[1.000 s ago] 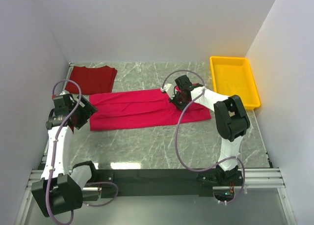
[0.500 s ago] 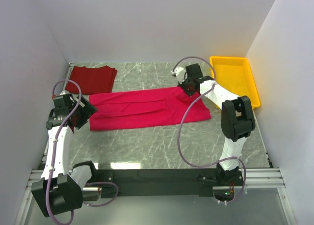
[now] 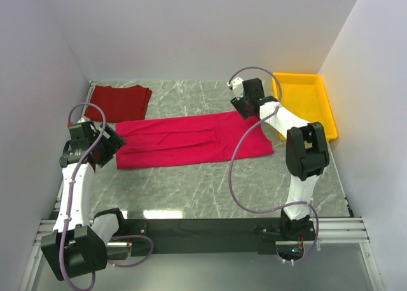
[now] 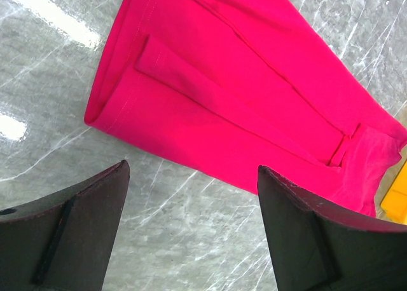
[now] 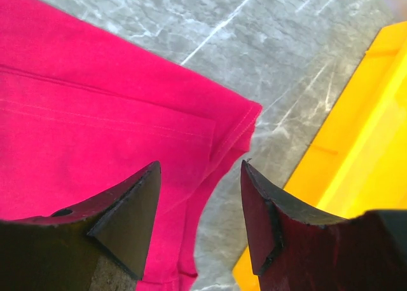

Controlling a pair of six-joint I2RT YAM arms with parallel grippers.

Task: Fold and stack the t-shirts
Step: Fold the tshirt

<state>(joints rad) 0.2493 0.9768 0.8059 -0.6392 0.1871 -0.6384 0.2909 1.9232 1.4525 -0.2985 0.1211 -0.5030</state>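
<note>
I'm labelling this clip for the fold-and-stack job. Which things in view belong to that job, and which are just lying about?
Part of the job:
- pink t-shirt, laid out in the middle
- dark red t-shirt, in the far left corner

Just lying about:
- yellow tray, at the far right, nothing in it

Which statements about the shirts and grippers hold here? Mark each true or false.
The pink shirt lies on the table. True.
The dark red shirt is stacked on the pink shirt. False: it lies beside it, at the table's far left corner.
The right gripper grips the pink shirt. False: its jaws are open, with nothing between them.
The left gripper is open. True.
</note>
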